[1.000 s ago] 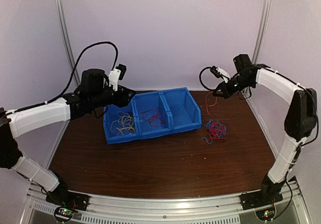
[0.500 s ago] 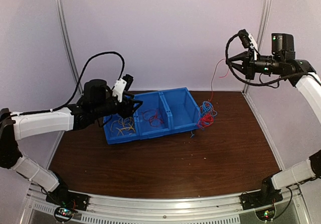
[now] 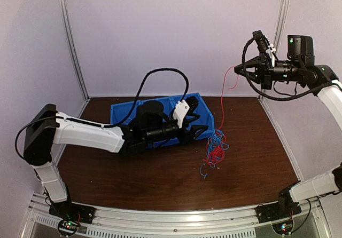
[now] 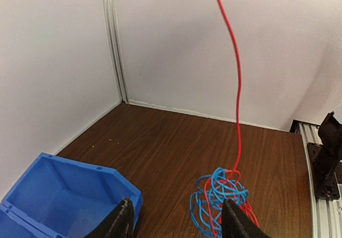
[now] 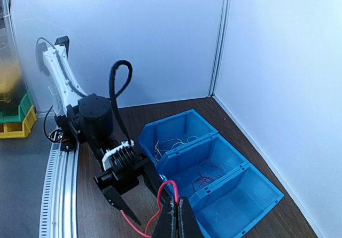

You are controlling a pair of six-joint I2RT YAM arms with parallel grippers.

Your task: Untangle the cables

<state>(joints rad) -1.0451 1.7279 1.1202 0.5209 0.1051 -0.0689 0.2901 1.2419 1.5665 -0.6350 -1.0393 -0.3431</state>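
Note:
A tangle of red and blue cables [image 3: 215,150] hangs above the table by the right end of the blue bins [image 3: 120,112]. One red cable [image 3: 222,102] runs up from it to my right gripper [image 3: 238,70], which is shut on it high above the table. In the right wrist view the pads [image 5: 177,208] pinch a red loop [image 5: 168,187]. My left gripper [image 3: 202,121] is open, reaching over the bins, just left of the tangle. In the left wrist view the tangle [image 4: 219,192] sits at its right finger [image 4: 235,224].
The blue bins [image 5: 235,195] have three compartments: yellow wires [image 5: 171,142] in one end, red wires [image 5: 206,178] in the middle, the other end bare. The left arm [image 3: 91,134] lies across the bins. Walls and aluminium posts [image 3: 280,30] close the table's back corners.
My left arm has swung right across the bins toward the tangle. The tangle has moved lower and nearer, off the bin's right end. My right gripper stays high, holding the red cable.

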